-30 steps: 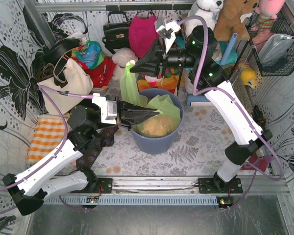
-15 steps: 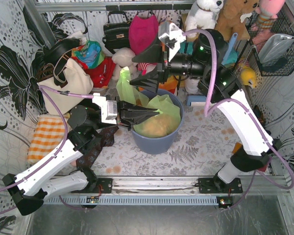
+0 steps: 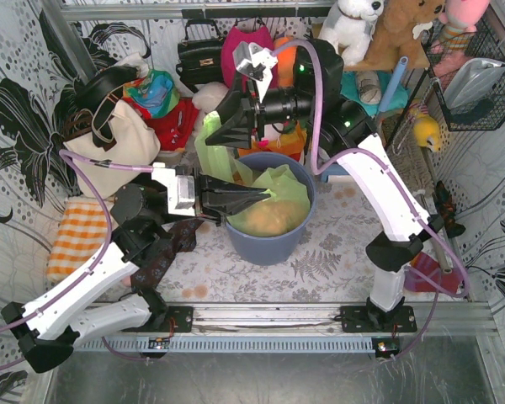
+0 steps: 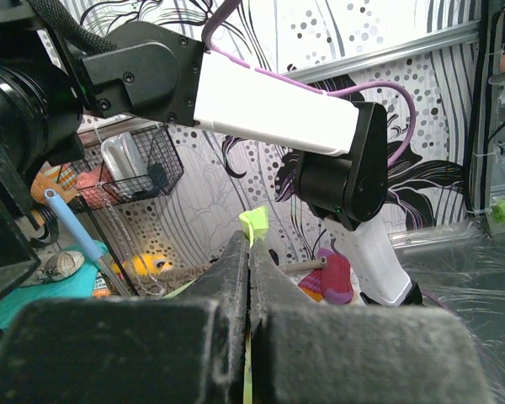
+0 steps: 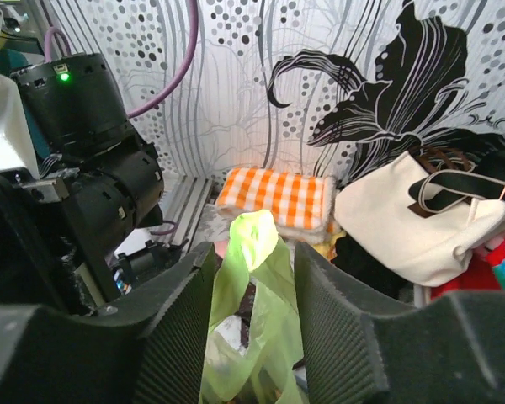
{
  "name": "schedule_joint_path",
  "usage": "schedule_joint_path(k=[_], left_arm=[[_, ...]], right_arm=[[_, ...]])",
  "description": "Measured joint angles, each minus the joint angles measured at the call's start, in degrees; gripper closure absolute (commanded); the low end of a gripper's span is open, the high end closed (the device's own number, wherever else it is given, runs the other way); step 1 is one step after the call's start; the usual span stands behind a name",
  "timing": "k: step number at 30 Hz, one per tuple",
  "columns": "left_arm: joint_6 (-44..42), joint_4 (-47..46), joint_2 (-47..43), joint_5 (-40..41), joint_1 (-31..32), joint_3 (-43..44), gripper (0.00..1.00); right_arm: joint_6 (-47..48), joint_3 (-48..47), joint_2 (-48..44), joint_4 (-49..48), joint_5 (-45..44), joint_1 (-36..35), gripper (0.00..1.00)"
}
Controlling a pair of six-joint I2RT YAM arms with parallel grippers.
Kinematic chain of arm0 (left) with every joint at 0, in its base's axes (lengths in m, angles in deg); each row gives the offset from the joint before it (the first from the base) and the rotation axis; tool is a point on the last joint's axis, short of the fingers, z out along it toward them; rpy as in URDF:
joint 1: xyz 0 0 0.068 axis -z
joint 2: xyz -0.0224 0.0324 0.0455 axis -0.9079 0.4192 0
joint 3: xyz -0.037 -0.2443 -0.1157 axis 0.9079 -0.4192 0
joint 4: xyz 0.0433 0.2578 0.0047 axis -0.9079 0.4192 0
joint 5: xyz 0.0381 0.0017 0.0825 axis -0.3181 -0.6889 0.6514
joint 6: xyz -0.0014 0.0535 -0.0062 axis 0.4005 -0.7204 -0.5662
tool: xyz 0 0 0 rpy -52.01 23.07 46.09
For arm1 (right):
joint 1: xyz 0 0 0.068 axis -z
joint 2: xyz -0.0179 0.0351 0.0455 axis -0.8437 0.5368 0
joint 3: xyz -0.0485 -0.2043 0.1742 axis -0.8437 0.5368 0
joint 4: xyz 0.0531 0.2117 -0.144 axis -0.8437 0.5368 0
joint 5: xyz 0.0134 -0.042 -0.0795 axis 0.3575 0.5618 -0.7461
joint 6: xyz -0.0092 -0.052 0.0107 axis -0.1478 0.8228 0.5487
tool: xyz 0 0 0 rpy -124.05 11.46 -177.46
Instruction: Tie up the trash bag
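Thinly translucent, crinkly lime trash bag (image 3: 279, 180) in round bin (image 3: 268, 244)

Left fingers (image 4: 225, 290) closed, right fingers (image 5: 175, 324) apart

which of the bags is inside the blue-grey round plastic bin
The thin translucent lime-green plastic trash bag; the black handbag, magenta fabric bag and cream tote sit outside the bin.
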Motion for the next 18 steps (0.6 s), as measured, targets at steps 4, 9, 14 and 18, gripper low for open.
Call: schedule_joint_path(k=[4,9,14,18], left_arm=[[-0.09,0.02,-0.13,0.02,-0.02,0.00,1.00],[-0.11,0.04,-0.11,0.00,-0.02,0.00,1.00],[-0.11,0.07,0.09,-0.13,0.00,0.00,1.00],[-0.09,0.09,0.20,-0.28,-0.02,0.00,1.00]], right_arm=[[-0.35,4.94,-2.38,-1.36,0.28,0.00,0.55],[-1.11,5.64,-3.72,-2.64,0.20,0.00,0.52],[-2.34,5.64,-5.25,-5.07,0.35,0.00,0.55],[-2.97,5.64,-5.60,-6.23,0.98,0.00,0.50]])
